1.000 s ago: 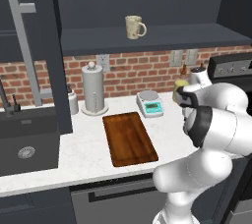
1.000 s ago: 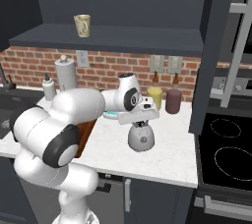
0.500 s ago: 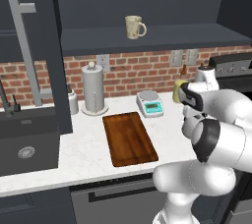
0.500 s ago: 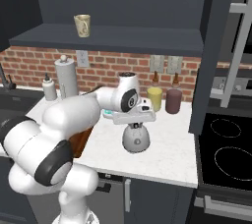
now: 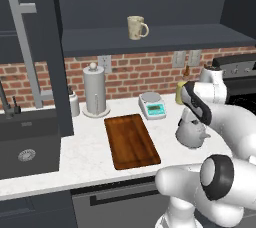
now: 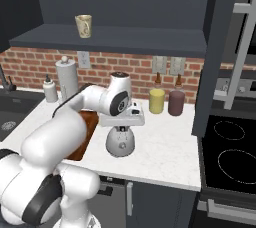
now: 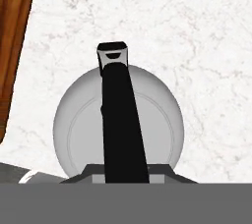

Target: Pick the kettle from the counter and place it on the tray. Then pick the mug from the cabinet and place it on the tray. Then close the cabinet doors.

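Moved left since a second ago, my gripper (image 5: pixel 192 117) sits narrowed on the kettle (image 5: pixel 191 133), right of the tray (image 5: pixel 131 140) on the counter (image 5: pixel 90 147); from the right, the kettle (image 6: pixel 120 142) stands upright; from my hand, its handle (image 7: pixel 120 120) runs centred, so I should lift straight.

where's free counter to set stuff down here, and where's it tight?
Free: the tray is bare; open counter runs from the kettle to the cooktop, and along the front edge beside the sink. Tight: the back wall, with paper-towel holder, scale and two canisters, and around the gripper over the kettle.
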You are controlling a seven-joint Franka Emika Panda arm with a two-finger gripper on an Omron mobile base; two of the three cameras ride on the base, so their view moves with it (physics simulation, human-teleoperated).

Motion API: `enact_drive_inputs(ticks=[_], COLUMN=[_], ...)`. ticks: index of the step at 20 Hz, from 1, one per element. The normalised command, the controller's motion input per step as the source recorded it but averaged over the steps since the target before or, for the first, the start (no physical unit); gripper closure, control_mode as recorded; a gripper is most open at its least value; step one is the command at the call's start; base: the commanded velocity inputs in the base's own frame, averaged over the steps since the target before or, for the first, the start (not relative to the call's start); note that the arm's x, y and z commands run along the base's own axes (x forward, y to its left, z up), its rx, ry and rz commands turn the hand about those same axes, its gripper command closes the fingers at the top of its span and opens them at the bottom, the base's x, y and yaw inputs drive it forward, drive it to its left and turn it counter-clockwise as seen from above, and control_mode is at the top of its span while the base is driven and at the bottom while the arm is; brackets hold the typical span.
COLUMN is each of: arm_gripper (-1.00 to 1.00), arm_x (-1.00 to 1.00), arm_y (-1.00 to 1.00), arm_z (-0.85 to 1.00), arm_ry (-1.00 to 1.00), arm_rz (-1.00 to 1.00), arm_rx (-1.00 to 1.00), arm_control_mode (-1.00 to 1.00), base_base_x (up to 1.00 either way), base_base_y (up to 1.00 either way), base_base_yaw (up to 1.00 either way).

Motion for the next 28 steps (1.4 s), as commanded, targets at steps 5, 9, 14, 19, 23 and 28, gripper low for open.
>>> enact_drive_inputs(ticks=[5, 9, 14, 19, 23, 28], arm_gripper=[1.00, 1.00, 1.00, 1.00, 1.00, 1.00], arm_x=[-0.25, -0.05, 0.21, 0.41, 0.44, 0.56], arm_y=[0.63, 0.80, 0.87, 0.78, 0.49, 0.38], arm_z=[0.40, 0.29, 0.13, 0.05, 0.00, 0.02], arm_ry=[-0.02, -0.09, -0.18, -0.25, -0.13, -0.02], arm_rz=[0.09, 0.08, 0.01, 0.00, 0.00, 0.00], arm_rx=[0.09, 0.02, 0.00, 0.00, 0.04, 0.00], arm_control_mode=[-1.00, -1.00, -1.00, -1.00, -1.00, -1.00], base_base_x=[0.00, 0.00, 0.00, 0.00, 0.00, 0.00], base_base_y=[0.00, 0.00, 0.00, 0.00, 0.00, 0.00], base_base_yaw=[0.00, 0.00, 0.00, 0.00, 0.00, 0.00])
